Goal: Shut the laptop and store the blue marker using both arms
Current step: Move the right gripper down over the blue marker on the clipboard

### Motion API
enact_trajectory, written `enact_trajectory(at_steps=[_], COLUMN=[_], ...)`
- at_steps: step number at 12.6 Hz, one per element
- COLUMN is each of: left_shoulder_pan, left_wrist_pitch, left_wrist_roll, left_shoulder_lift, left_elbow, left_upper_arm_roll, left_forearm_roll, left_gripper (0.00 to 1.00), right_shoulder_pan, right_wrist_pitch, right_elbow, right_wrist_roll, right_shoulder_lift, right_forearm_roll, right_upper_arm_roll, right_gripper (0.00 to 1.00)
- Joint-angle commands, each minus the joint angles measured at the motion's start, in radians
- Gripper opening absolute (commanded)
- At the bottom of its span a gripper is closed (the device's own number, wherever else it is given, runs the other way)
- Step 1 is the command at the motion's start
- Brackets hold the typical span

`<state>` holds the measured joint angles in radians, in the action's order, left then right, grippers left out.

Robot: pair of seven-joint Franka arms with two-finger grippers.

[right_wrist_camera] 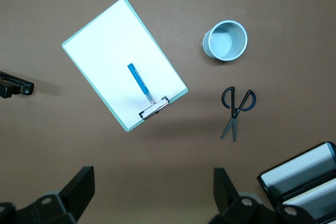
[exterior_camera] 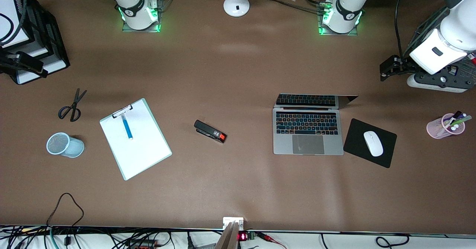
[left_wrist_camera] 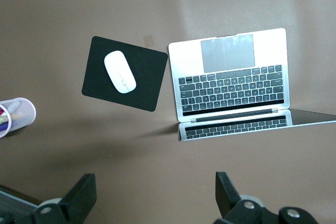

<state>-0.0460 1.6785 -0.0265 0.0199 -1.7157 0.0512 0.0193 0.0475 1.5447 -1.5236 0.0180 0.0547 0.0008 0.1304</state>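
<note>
The laptop (exterior_camera: 308,130) lies open toward the left arm's end of the table, its screen (exterior_camera: 308,100) raised; the left wrist view shows its keyboard (left_wrist_camera: 231,87) from above. The blue marker (exterior_camera: 127,127) rests on a white clipboard (exterior_camera: 135,139) toward the right arm's end, also caught in the right wrist view as a blue marker (right_wrist_camera: 140,82) on the paper. My left gripper (exterior_camera: 385,70) (left_wrist_camera: 155,195) hangs open and empty above the table's end. My right gripper (exterior_camera: 31,65) (right_wrist_camera: 152,192) hangs open and empty beside the black tray.
A mouse (exterior_camera: 373,143) sits on a black pad (exterior_camera: 357,133) beside the laptop. A pink cup (exterior_camera: 444,126) holds pens. A stapler (exterior_camera: 210,131) lies mid-table. Scissors (exterior_camera: 72,106), a mesh cup (exterior_camera: 65,145) and a black tray (exterior_camera: 41,48) flank the clipboard. A lamp base (exterior_camera: 236,5) stands between the arm bases.
</note>
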Motion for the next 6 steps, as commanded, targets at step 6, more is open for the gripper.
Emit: enact_trajectory(at_steps=[6], left_shoulder_pan=[-0.005], left_wrist_pitch=[-0.029], left_wrist_roll=[0.006], left_shoulder_lift=[-0.017], left_elbow=[0.039], left_upper_arm_roll=[-0.005], left_forearm_roll=[0.016], left_gripper=[1.00], right_shoulder_pan=[0.005], right_wrist_pitch=[0.006], right_elbow=[-0.024], right_wrist_roll=[0.008], right_shoulder_lift=[-0.016], right_forearm_roll=[-0.002], right_upper_arm_roll=[-0.005], right_gripper=[1.00])
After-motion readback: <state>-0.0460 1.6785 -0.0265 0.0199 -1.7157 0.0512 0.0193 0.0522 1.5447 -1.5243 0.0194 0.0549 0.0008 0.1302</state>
